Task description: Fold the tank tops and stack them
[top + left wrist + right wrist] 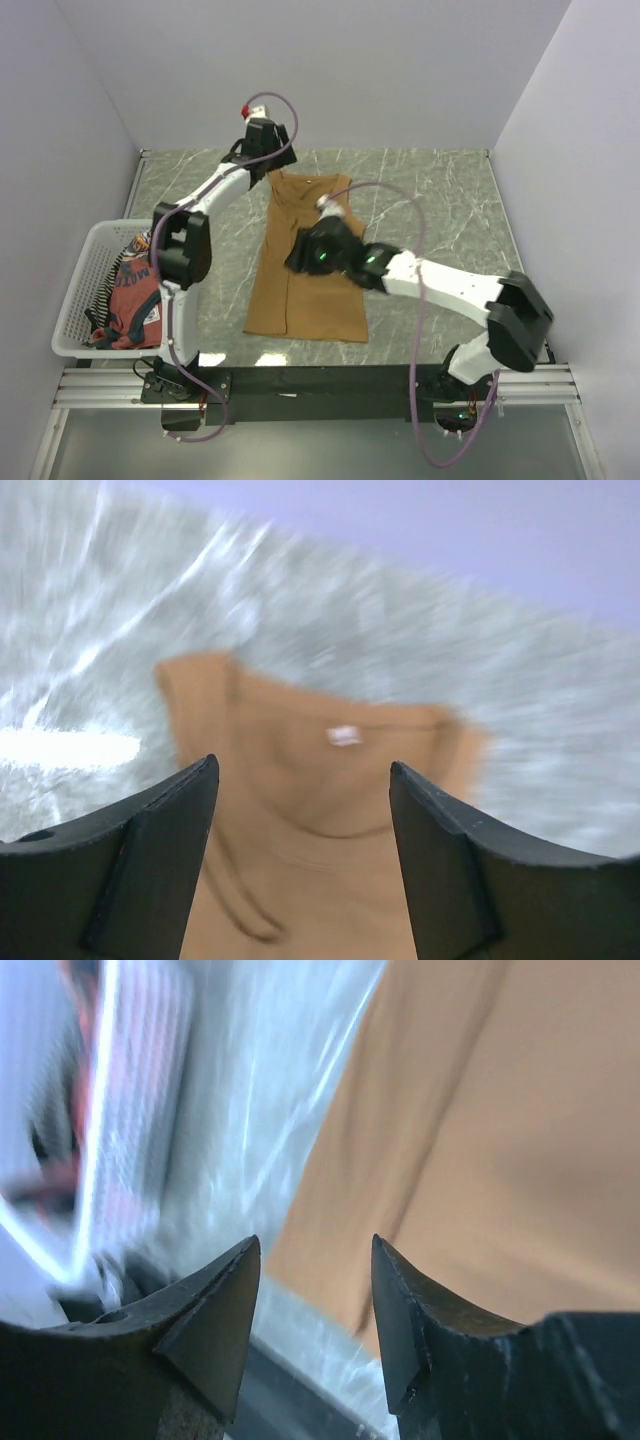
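Note:
The tan-brown tank top (305, 270) lies spread flat on the marble table, neckline toward the far wall. My left gripper (268, 165) hovers open just above its far left shoulder strap. In the left wrist view the left gripper (303, 770) stands wide with the tan top (320, 780) and its white label below and nothing between the fingers. My right gripper (300, 255) is over the middle of the top, open and empty. In the right wrist view the right gripper (315, 1245) has the tan top (500, 1130) to its right. The rust-red top (135, 300) and the striped top (128, 252) lie bunched in the basket.
A white mesh basket (85, 250) stands at the table's left edge, blurred in the right wrist view as the basket (140, 1070). White walls close in the left, far and right sides. A black rail (320, 385) runs along the near edge.

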You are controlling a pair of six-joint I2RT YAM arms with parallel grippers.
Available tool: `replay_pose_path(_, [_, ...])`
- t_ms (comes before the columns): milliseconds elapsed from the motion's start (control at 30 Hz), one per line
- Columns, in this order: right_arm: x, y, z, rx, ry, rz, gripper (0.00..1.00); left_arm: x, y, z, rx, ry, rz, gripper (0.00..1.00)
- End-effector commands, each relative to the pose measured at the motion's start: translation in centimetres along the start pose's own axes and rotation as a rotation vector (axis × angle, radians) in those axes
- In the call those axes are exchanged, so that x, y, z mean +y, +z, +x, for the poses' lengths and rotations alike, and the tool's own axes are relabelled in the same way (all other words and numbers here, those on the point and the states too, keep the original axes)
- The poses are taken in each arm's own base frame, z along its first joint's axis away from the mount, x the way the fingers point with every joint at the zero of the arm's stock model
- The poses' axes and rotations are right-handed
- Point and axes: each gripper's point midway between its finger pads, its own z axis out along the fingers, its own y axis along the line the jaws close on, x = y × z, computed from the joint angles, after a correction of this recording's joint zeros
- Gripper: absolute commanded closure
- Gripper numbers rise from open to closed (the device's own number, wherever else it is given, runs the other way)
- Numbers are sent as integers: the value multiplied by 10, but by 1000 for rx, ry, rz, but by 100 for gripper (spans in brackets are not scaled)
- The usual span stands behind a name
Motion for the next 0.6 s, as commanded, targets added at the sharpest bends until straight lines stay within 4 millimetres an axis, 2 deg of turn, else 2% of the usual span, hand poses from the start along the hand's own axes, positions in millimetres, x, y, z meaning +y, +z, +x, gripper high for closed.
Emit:
replay_pose_path(0, [-71,-23,-55,-112,71,152,44,-66,-81,-94,-229,-93,226,25])
replay_pose_path(33, [-83,-24,-60,-103,88,163,44,-62,-84,-85,-209,-112,214,25])
replay_pose_path(67, [-97,-26,-65,-102,98,192,44,-66,-98,-82,-202,-130,214,26])
replay_pose_path(100, [-125,-28,-81,-122,141,244,44,-66,-102,-76,-192,-172,208,27])
replay_pose_path(133, [-134,-28,-87,-121,151,253,45,-57,-101,-52,-149,-184,175,28])
replay_pose_path(167, [-148,-29,-93,-122,165,282,45,-65,-115,-44,-138,-198,186,30])
replay_pose_path(200, [-174,-28,-100,-120,188,335,45,-58,-114,-20,-97,-212,151,32])
replay_pose_path(233, [-186,-29,-110,-130,202,356,46,-57,-120,-8,-80,-223,137,34])
replay_pose_path(267, [-195,-29,-112,-118,203,367,46,-71,-138,2,-65,-227,170,35])
replay_pose_path(300, [-209,-23,-111,-100,215,394,47,-76,-146,11,-55,-235,191,37])
replay_pose_path(333, [-224,-25,-123,-119,237,419,47,-64,-147,37,-18,-230,152,37])
replay_pose_path(367, [-229,-23,-122,-95,236,419,48,-80,-169,47,-6,-225,202,38])
replay_pose_path(400, [-239,-17,-119,-71,246,434,48,-75,-172,71,33,-212,200,40])
replay_pose_path(433, [-242,-15,-125,-74,247,433,49,-77,-180,82,45,-205,205,40])
replay_pose_path(467, [-248,-14,-128,-73,247,436,49,-90,-196,95,63,-185,246,41])
replay_pose_path(533, [-253,-5,-128,-55,251,429,49,-87,-206,127,114,-156,234,43])
replay_pose_path(567, [-255,-2,-130,-55,250,428,50,-99,-220,143,133,-126,264,45])
